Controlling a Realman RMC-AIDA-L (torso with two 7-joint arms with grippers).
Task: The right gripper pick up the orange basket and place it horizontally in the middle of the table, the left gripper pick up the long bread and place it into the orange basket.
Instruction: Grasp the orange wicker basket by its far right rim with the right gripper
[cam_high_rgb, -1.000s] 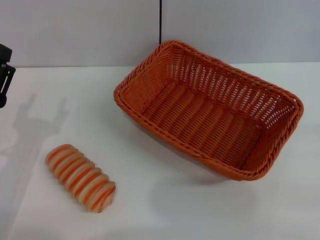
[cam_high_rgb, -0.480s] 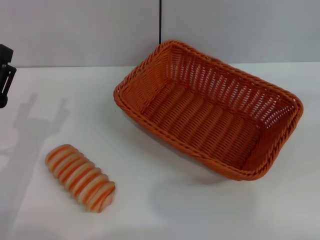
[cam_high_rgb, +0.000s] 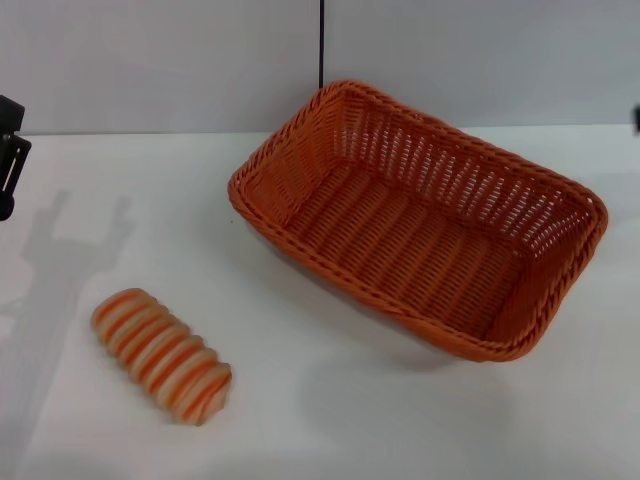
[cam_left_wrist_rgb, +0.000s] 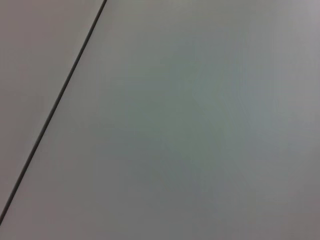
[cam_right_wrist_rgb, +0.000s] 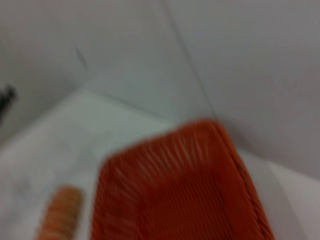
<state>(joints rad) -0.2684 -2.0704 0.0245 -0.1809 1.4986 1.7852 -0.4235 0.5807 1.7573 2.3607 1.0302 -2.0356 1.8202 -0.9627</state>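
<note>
The orange basket (cam_high_rgb: 420, 220) rests on the white table (cam_high_rgb: 330, 410), set at a slant, right of centre, and holds nothing. The long bread (cam_high_rgb: 162, 354), striped orange and cream, lies at the front left, apart from the basket. A black part of my left gripper (cam_high_rgb: 10, 150) shows at the far left edge, well behind the bread. A dark sliver of my right gripper (cam_high_rgb: 637, 118) shows at the right edge, behind the basket's far right corner. The right wrist view holds the basket (cam_right_wrist_rgb: 185, 195) and the bread (cam_right_wrist_rgb: 60, 212), both blurred.
A grey wall (cam_high_rgb: 160, 60) with a dark vertical seam (cam_high_rgb: 321, 45) stands behind the table. The left wrist view shows only this wall (cam_left_wrist_rgb: 200, 125) and seam (cam_left_wrist_rgb: 50, 110). The left gripper's shadow (cam_high_rgb: 60, 260) falls on the table's left side.
A dark sliver of the right gripper has come into the head view at the right edge. Basket, bread and left gripper have not moved.
</note>
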